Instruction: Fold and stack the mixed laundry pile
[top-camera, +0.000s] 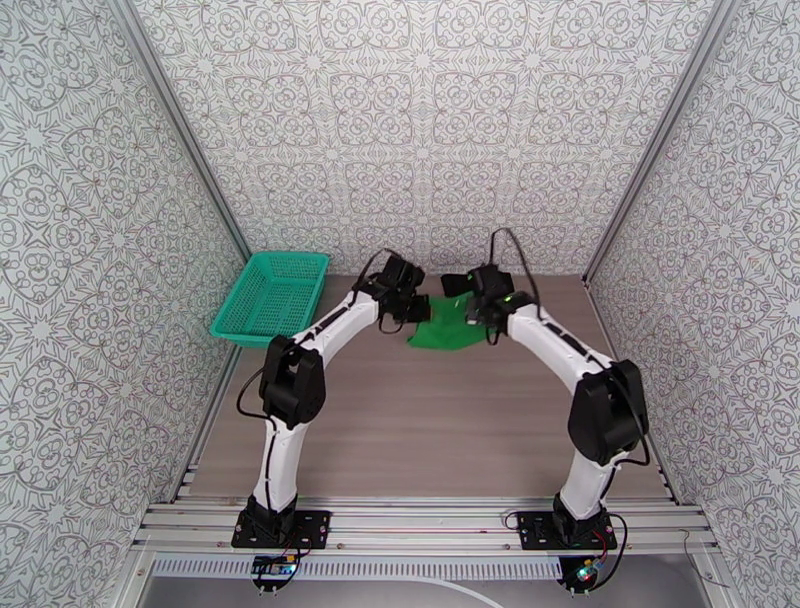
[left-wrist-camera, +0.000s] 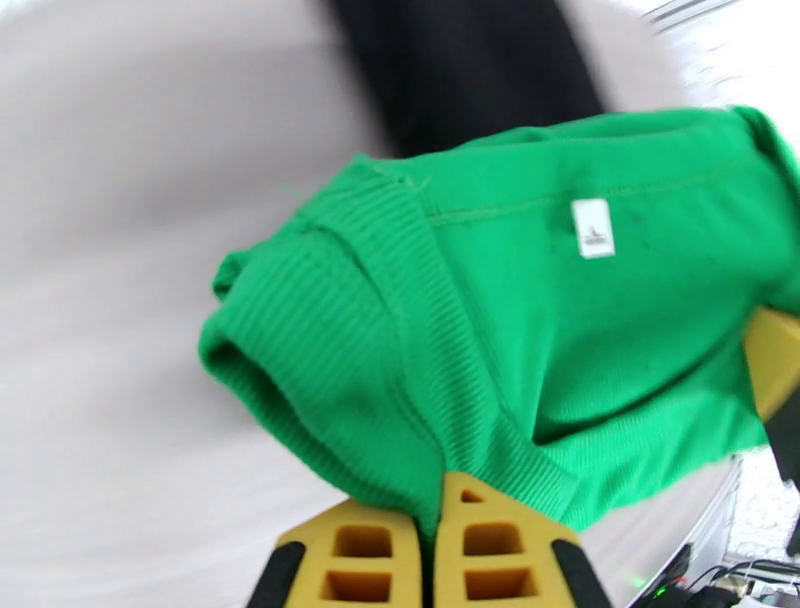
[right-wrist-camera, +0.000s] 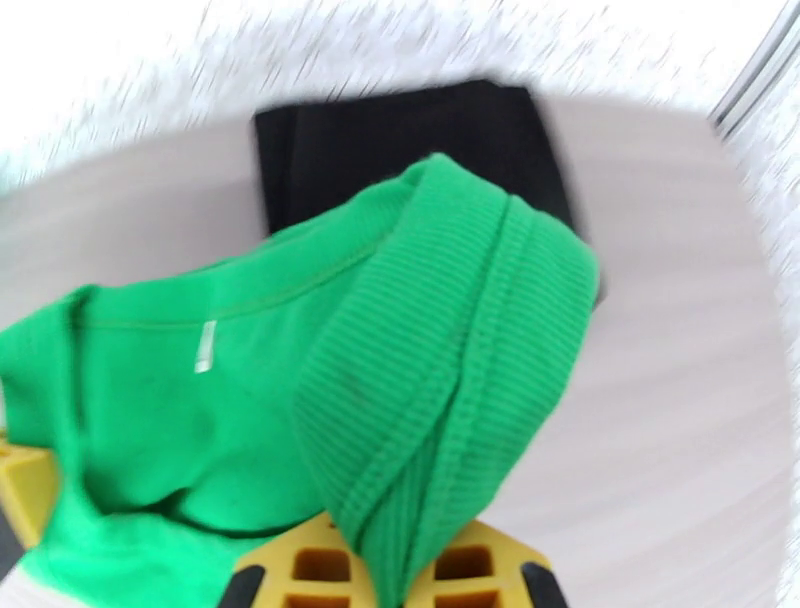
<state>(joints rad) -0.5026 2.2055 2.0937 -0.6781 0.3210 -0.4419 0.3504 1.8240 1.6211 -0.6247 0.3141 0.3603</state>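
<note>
Green T-shirt (top-camera: 446, 329) is pinched at its ribbed collar by the left gripper (left-wrist-camera: 434, 505) and right gripper (right-wrist-camera: 396, 572), a folded black garment (right-wrist-camera: 400, 140) lying at its 12 o'clock.

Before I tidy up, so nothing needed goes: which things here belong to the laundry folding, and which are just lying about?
Job: green T-shirt, pinched by left gripper and right gripper; black garment on the table.
Lying about: teal mesh basket.

Matt knit cloth is seen on the green T-shirt (left-wrist-camera: 560, 330), ribbed at the collar band. Smooth matt cloth is noted for the black garment (right-wrist-camera: 420, 140). Fingers (left-wrist-camera: 490, 545): matt yellow plastic. Table (top-camera: 440, 420): matt wood grain. Basket (top-camera: 270, 295): plastic mesh.
</note>
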